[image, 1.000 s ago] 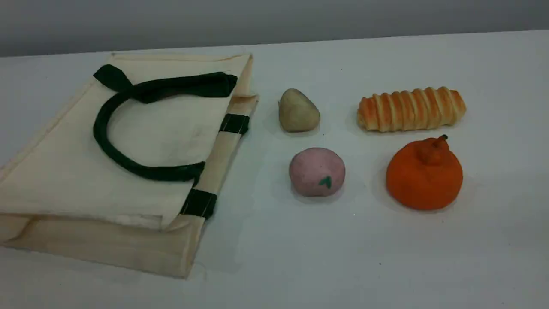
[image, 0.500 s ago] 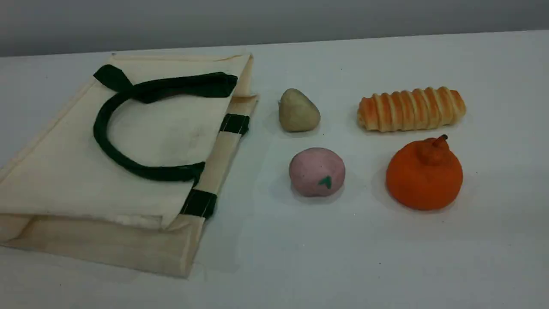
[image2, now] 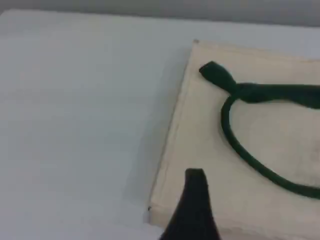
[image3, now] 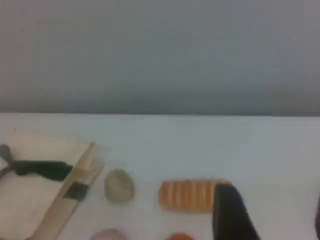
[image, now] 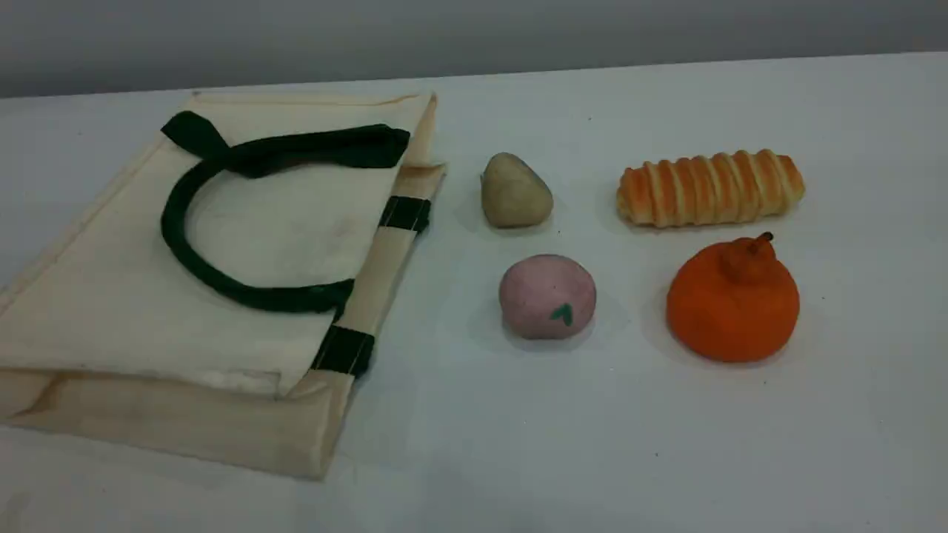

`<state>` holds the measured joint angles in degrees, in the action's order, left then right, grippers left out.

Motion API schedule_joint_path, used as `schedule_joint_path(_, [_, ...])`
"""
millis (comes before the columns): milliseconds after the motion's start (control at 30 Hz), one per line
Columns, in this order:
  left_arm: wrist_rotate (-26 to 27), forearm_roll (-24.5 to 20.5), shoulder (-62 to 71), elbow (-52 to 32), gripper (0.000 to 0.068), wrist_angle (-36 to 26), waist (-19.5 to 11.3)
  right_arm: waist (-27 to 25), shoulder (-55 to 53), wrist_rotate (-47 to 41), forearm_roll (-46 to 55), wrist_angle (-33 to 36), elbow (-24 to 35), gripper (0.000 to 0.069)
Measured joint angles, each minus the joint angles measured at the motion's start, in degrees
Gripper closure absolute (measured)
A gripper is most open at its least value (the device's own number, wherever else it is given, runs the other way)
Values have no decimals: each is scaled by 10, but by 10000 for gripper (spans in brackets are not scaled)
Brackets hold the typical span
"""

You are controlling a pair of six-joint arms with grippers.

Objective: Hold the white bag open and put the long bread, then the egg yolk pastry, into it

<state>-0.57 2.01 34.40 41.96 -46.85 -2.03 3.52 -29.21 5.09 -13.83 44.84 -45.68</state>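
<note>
The white bag point(image: 222, 296) lies flat on the table's left, its dark green handles point(image: 178, 244) curled on top and its mouth towards the foods. The egg yolk pastry point(image: 515, 192) sits just right of the bag. Further right lies the long bread point(image: 709, 189). Neither arm shows in the scene view. In the left wrist view one dark fingertip point(image2: 195, 195) hovers above the white bag point(image2: 235, 165) by its near left edge, holding nothing. The right gripper point(image3: 272, 215) hangs high with fingers apart and empty, its fingertip point(image3: 227, 207) just right of the long bread point(image3: 187, 194); the egg yolk pastry point(image3: 119, 186) is further left.
A pink ball with a green mark point(image: 546, 296) sits in front of the pastry. An orange stemmed fruit point(image: 733, 300) sits in front of the bread. A grey wall runs behind the table's far edge point(image: 666, 63).
</note>
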Motion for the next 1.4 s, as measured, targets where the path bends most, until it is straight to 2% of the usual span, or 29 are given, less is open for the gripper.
schedule_joint_path(200, [-4, 1, 146, 62, 123, -7, 0, 0, -101, 1, 2, -64, 1, 363])
schedule_joint_path(400, [-3, 26, 269, 86, 123, -14, 0, 0, -200, 1, -13, -72, -18, 363])
schedule_joint_path(833, [1, 26, 417, 86, 123, 120, 0, 0, -364, 2, -31, -75, -111, 363])
schedule_joint_path(1033, [1, 27, 503, 127, 123, 93, 0, 0, -426, -1, -31, -49, -163, 363])
schedule_joint_path(1133, [1, 30, 541, 155, 123, 92, 0, 0, -445, 0, -41, -49, -172, 363])
schedule_joint_path(1300, [1, 31, 599, 203, 123, 57, 0, 0, -478, 1, -45, -53, -182, 363])
schedule_joint_path(1400, [6, 44, 629, 228, 123, 54, 10, 0, -494, 3, -51, -53, -182, 363])
